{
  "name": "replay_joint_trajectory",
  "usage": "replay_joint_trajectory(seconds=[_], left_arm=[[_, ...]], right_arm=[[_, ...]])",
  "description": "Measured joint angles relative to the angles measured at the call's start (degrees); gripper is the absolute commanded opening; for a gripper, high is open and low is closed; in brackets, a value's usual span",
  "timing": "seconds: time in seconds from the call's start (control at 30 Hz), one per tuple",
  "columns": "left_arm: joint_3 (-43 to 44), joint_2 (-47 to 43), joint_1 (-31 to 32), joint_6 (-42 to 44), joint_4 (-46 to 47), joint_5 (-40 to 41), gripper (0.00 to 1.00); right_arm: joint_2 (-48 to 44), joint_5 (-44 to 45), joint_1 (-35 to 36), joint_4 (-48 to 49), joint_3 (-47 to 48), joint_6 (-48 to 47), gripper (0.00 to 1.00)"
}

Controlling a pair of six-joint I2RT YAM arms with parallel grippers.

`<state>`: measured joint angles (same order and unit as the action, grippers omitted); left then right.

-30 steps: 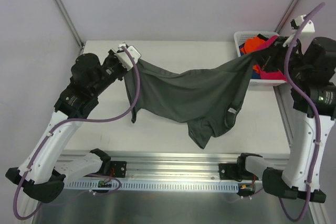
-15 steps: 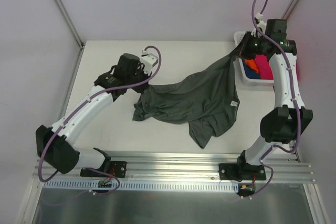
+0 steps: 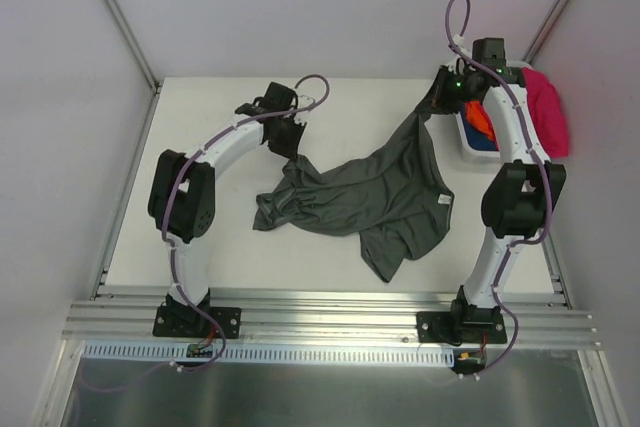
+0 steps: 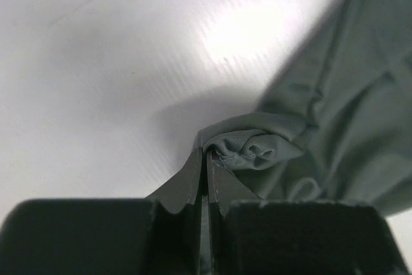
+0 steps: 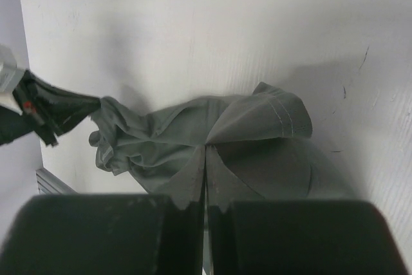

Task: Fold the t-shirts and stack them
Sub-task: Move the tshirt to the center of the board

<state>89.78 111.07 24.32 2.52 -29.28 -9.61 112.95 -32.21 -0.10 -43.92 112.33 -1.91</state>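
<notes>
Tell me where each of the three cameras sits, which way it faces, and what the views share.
Top external: fixed above and behind the robot, looking down on the table; robot shows whole, left pincer and right pincer each shut on the grey-green t-shirt.
Left wrist: on the left arm, looking along its pincer at table and bunched cloth.
Right wrist: on the right arm, raised, looking down past its pincer at the draped t-shirt.
Shared: all show the t-shirt; top and right wrist both show the left pincer.

Looks like a robotics lab: a plain white table under the jaws, bare panel walls beyond them, an aluminium mounting rail behind.
</notes>
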Motion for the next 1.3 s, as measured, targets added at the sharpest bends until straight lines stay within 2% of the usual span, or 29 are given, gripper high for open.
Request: replay_joint_trajectory(seconds=[0.17, 0.2, 0.23, 0.33, 0.5, 0.83, 1.13, 1.3], left_arm=[[7.54, 9.09, -5.7, -0.96, -0.22, -0.46, 0.01], [8.96, 10.51, -6.75, -1.14, -0.13, -0.44, 0.1], [10.29, 11.52, -7.65, -1.25, -0.22, -0.39, 0.39], [13.33, 13.14, -9.75, -1.81, -0.04, -0.07, 0.72], [14.78, 13.07, -9.38, -1.9, 0.33, 0.17, 0.73], [12.33, 11.54, -9.03, -1.62, -0.28, -0.39, 0.6], [25.33, 19.19, -11.26, -1.27, -0.28, 0.28, 0.55], [26.86, 21.46, -12.09, -1.27, -0.33, 0.39, 0.53]], right_arm=[[1.44, 0.0, 0.74, 0.02, 0.07, 0.0, 0.01], [1.44, 0.0, 0.74, 0.09, 0.07, 0.0, 0.01], [1.44, 0.0, 0.76, 0.15, 0.07, 0.0, 0.01], [1.44, 0.0, 0.79, 0.5, 0.07, 0.0, 0.01], [1.44, 0.0, 0.79, 0.98, 0.04, 0.02, 0.01], [1.42, 0.02, 0.81, 1.7, -0.68, 0.22, 0.01], [1.14, 0.04, 0.79, 2.08, -2.32, 0.22, 0.01], [0.81, 0.07, 0.79, 2.08, -2.93, 0.2, 0.01]])
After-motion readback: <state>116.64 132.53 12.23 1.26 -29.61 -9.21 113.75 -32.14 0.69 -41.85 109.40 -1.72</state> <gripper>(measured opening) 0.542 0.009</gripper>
